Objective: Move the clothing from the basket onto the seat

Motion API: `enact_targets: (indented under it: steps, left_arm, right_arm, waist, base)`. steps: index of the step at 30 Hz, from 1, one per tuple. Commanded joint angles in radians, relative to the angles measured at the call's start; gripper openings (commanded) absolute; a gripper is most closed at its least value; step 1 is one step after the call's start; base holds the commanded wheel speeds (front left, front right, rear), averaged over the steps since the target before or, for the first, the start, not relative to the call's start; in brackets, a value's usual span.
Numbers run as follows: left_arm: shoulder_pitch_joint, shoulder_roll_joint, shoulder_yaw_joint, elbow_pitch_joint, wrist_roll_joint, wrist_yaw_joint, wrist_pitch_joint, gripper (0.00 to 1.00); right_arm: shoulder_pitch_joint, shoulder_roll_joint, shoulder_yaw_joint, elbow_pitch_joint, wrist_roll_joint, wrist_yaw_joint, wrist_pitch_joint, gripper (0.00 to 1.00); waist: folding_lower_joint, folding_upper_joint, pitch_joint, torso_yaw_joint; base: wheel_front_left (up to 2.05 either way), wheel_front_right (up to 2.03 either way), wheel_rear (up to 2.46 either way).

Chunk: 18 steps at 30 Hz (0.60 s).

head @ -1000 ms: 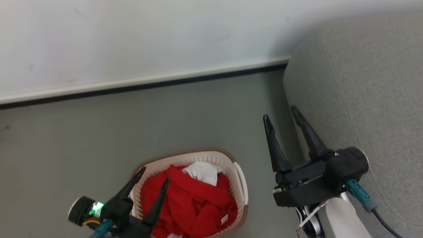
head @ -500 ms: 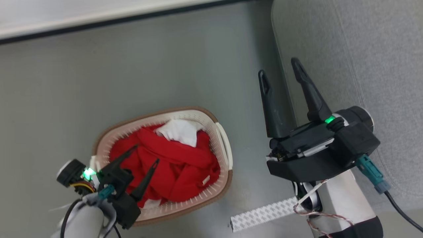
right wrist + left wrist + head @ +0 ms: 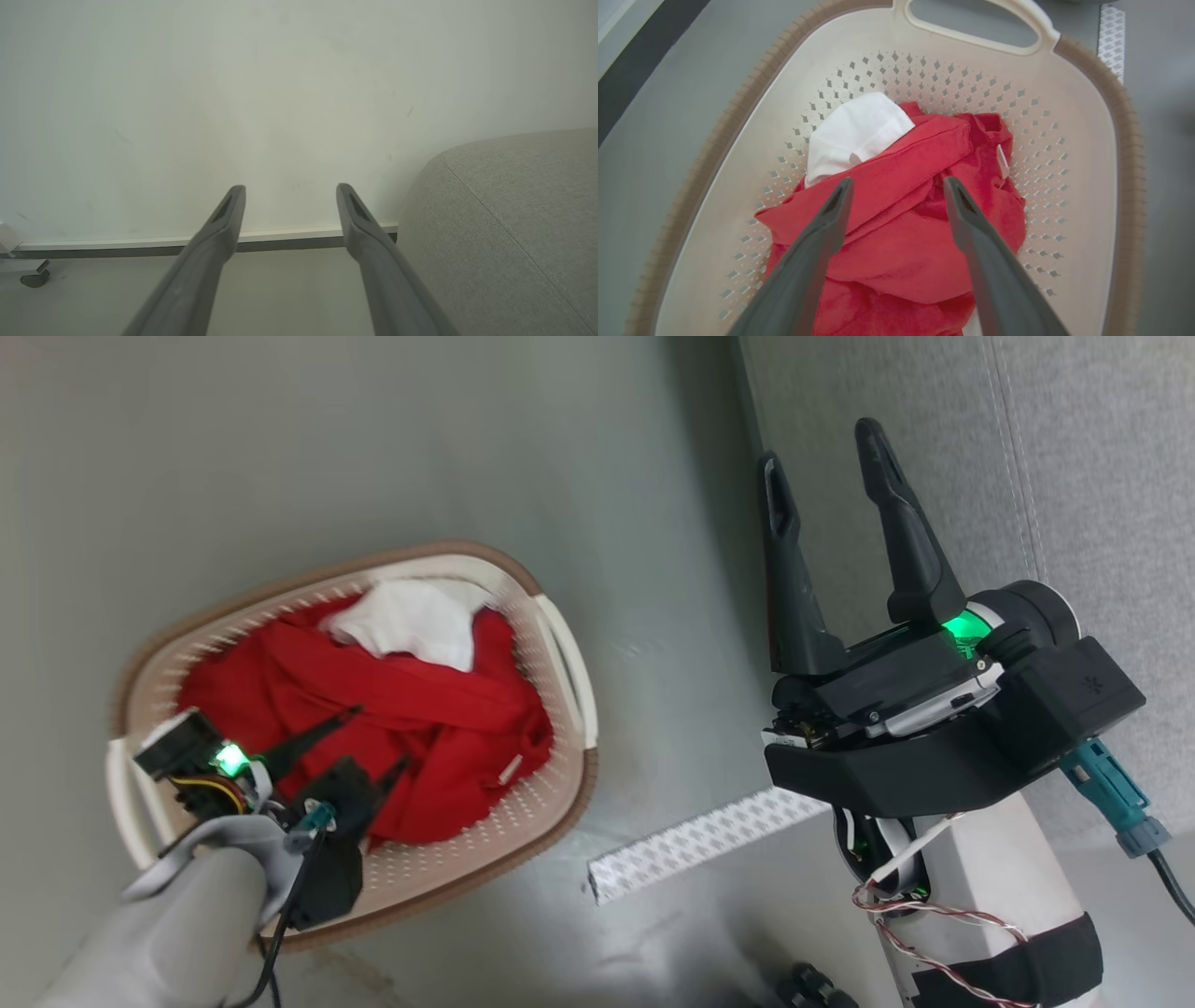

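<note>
Red and white clothing [image 3: 896, 233] heaped in cream basket [image 3: 1078, 154], right beneath left gripper [image 3: 897, 181], jaws wide apart, empty. Right gripper [image 3: 820, 446] jaws spread too, holding nothing, beside grey sofa [image 3: 1074, 476].

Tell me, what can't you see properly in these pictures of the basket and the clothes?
Head view: the left gripper and its forearm cover the basket's near rim.
Left wrist view: red clothing buries most of the white garment, so the number of pieces is unclear.
Head view: the seat is cut off by the right edge.
Left wrist view: the tag is too small to read.
</note>
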<state>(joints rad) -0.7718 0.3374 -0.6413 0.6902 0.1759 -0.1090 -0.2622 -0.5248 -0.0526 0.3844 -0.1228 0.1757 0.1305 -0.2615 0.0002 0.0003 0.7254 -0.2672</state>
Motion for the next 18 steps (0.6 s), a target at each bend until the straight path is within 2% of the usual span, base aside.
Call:
enact_targets:
  steps: [1, 8, 13, 18]
  left_arm:
    - [-0.028, 0.012, -0.014, 0.035, 0.012, 0.014, -0.005, 1.00]
    - [-0.127, 0.022, -0.064, 0.133, 0.055, 0.096, -0.005, 1.00]
    - [-0.180, 0.023, -0.099, 0.195, 0.069, 0.114, -0.005, 1.00]
    - [-0.216, 0.024, -0.127, 0.199, 0.070, 0.161, -0.005, 1.00]
  right_arm:
    - [-0.006, 0.003, 0.003, -0.006, 0.011, 0.000, -0.004, 1.00]
    - [-0.017, 0.003, -0.012, -0.021, 0.034, 0.000, -0.004, 1.00]
    - [-0.021, 0.003, -0.008, -0.040, 0.045, 0.000, -0.004, 1.00]
    - [-0.027, 0.003, 0.001, -0.049, 0.055, 0.000, -0.004, 1.00]
  waist:
    - [-0.0002, -0.0003, 0.077, -0.064]
    - [-0.0002, -0.0003, 0.139, -0.083]
    - [-0.0002, -0.0003, 0.173, -0.094]
    - [-0.0002, -0.0003, 0.199, -0.101]
  base:
    - [0.00, 0.00, 0.00]
    - [0.00, 0.00, 0.00]
    - [0.00, 0.00, 0.00]
    - [0.00, 0.00, 0.00]
